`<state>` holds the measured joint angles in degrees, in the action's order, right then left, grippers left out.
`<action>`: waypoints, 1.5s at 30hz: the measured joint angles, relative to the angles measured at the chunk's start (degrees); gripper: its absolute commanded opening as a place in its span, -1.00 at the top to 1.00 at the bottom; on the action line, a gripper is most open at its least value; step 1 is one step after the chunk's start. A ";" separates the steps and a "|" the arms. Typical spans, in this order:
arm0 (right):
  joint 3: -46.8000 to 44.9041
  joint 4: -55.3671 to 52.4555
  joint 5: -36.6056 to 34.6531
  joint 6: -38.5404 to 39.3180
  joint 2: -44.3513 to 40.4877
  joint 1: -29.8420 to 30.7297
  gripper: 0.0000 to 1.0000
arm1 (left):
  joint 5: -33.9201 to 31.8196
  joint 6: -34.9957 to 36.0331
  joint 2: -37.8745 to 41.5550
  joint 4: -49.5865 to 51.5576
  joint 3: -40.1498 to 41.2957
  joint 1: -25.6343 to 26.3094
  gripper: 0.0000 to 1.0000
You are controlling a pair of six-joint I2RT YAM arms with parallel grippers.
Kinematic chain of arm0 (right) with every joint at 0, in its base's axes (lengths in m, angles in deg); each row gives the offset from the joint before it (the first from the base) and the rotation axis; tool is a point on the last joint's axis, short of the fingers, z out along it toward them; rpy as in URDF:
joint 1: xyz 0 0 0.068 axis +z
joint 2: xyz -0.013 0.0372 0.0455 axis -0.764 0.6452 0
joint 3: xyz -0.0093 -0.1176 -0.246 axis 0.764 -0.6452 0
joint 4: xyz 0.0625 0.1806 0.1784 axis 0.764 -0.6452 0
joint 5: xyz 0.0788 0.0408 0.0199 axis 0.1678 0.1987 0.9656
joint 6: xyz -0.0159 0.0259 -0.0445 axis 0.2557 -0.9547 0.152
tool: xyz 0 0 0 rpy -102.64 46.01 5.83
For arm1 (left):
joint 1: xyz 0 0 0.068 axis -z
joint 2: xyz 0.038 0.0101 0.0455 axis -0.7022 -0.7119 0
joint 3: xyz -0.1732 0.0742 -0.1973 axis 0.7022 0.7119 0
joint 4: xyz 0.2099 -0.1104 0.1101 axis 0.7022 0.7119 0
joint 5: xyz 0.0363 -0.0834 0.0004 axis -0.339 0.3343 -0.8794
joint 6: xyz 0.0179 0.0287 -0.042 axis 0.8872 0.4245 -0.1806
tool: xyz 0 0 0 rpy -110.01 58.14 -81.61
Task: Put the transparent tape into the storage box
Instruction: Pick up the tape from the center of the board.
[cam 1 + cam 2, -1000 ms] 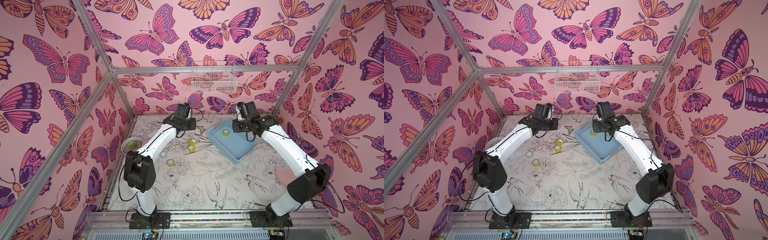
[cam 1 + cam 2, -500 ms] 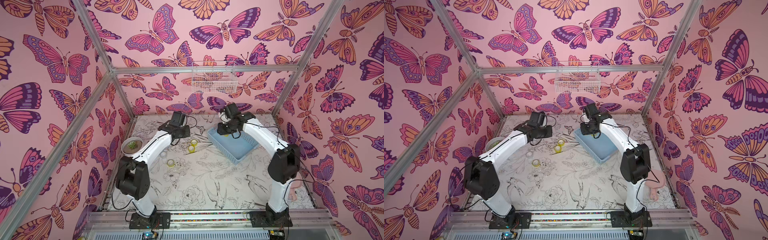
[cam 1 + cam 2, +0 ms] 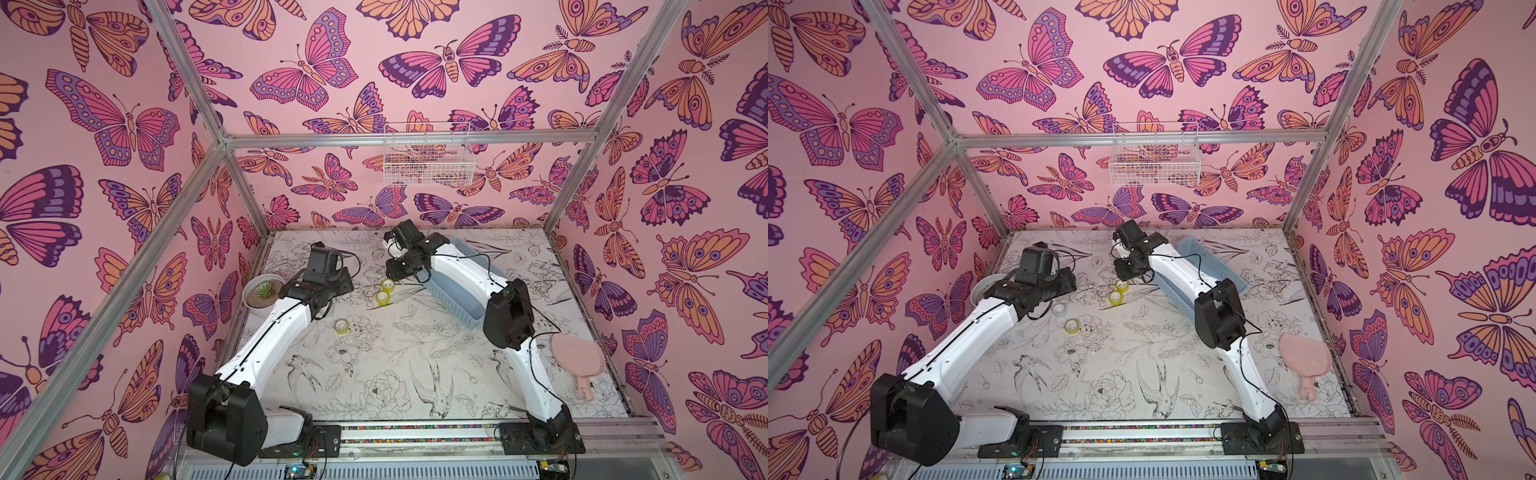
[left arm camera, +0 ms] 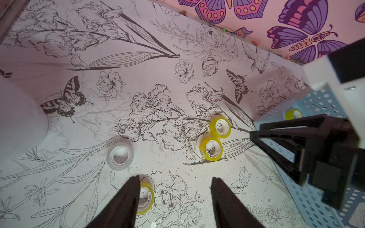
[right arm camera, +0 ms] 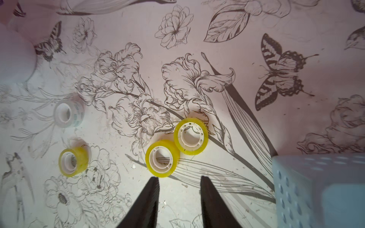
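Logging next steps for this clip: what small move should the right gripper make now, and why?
Probably lower the right gripper onto the nearest yellow tape roll and close: its jaws stand open and empty just short of it, with the storage box close by.

Top views: bright, even, diffuse light. Centre sharp; wide-angle stretch twd edges. Arms throw faint, soft shadows on floor mat (image 3: 374, 357).
Left wrist view: strong fisheye bend, pinkish cast at margins, brightest patch mid-frame. Yellow tape roll (image 4: 211, 151) w/ short soft shadow. White plant pot (image 4: 19, 122) blurred, washed out.
Right wrist view: storage box (image 5: 316, 187) close, out of focus. Right gripper (image 5: 179, 177): fingers (image 5: 147, 203) near-black, no surface detail. Clear tape roll (image 5: 68, 113) low contrast vs mat.
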<state>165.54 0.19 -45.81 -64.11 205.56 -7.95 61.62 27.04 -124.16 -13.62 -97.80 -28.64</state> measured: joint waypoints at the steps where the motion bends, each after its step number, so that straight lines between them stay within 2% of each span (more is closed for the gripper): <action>1: 0.00 0.11 -0.39 0.22 0.87 0.15 0.20 | 0.04 -0.04 0.39 0.00 0.48 0.00 -0.42; 9: 0.04 0.96 -3.96 1.92 4.35 0.28 0.21 | 0.26 -0.63 1.55 -0.44 2.16 -0.28 -0.47; 27: 5.99 2.80 -6.25 3.06 12.00 0.35 0.29 | 1.81 -0.61 0.52 -1.49 2.16 -0.66 -0.47; 29: 6.34 2.80 -6.27 3.26 12.17 0.39 0.35 | 1.84 -0.63 0.31 -1.55 2.16 -0.70 -0.47; 31: 6.34 2.78 -6.25 3.58 12.20 0.44 0.50 | 1.88 -0.61 -0.07 -1.62 2.16 -0.70 -0.48; 35: 6.34 2.62 -6.78 3.93 12.09 0.55 0.99 | 2.21 -0.63 -0.72 -1.64 2.16 -0.70 -0.47; 45: 5.01 2.80 -7.08 4.09 10.95 0.55 1.00 | 2.23 0.33 -0.94 -3.17 2.16 -0.74 -0.49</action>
<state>170.54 2.99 -52.89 -60.03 216.52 -7.40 63.85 27.37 -125.10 -16.79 -95.64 -29.38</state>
